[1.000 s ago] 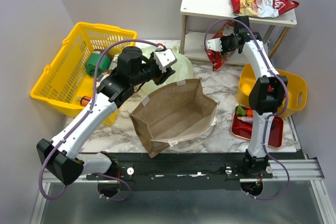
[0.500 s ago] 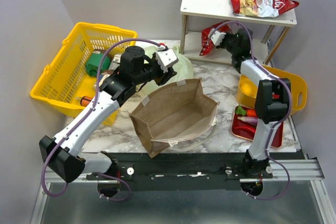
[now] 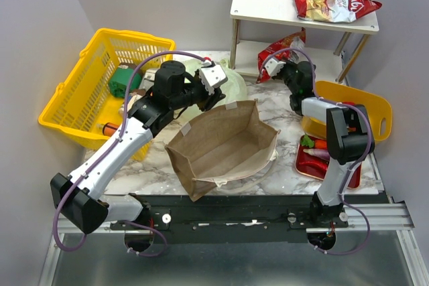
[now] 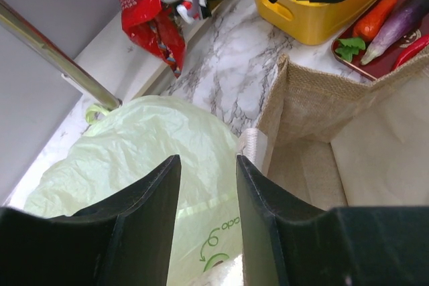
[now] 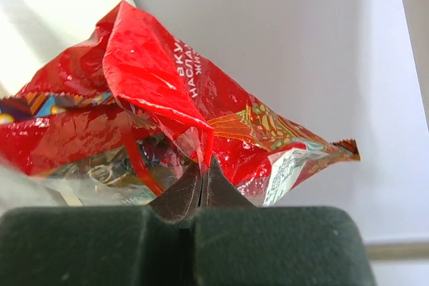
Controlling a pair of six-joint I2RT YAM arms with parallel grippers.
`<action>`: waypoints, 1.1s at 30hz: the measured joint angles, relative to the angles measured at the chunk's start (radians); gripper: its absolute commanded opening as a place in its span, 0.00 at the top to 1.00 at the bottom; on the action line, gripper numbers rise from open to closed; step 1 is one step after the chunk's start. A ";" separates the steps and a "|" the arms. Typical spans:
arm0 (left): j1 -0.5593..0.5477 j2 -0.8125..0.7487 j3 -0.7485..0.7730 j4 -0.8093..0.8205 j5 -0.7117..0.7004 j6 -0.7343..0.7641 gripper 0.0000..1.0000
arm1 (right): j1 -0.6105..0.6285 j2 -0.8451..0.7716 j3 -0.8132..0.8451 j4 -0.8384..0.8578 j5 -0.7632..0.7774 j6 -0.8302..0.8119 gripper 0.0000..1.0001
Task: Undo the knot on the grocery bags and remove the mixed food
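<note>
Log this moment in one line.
left end effector open above pale green bag | right end effector shut on red snack packet | brown paper bag open

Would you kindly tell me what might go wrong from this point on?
1. The right tool pinches only a thin fold of the red snack packet, so the packet may slip free or tear.
2. The open left tool hangs over the green bag, right beside the paper bag. Closing it could catch the paper rim instead.

"НАСЛА" on red snack packet (image 5: pixel 154 92)
</note>
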 measured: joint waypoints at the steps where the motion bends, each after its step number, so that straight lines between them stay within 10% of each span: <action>1: 0.000 0.000 -0.006 0.001 0.000 -0.001 0.49 | 0.000 -0.006 0.000 -0.010 0.023 0.021 0.99; 18: 0.000 -0.032 -0.061 0.010 0.002 -0.005 0.48 | -0.001 -0.117 0.045 -0.351 0.143 0.274 1.00; 33: 0.000 -0.032 -0.057 -0.009 0.002 -0.004 0.47 | 0.010 0.121 0.462 -0.387 -0.031 0.010 1.00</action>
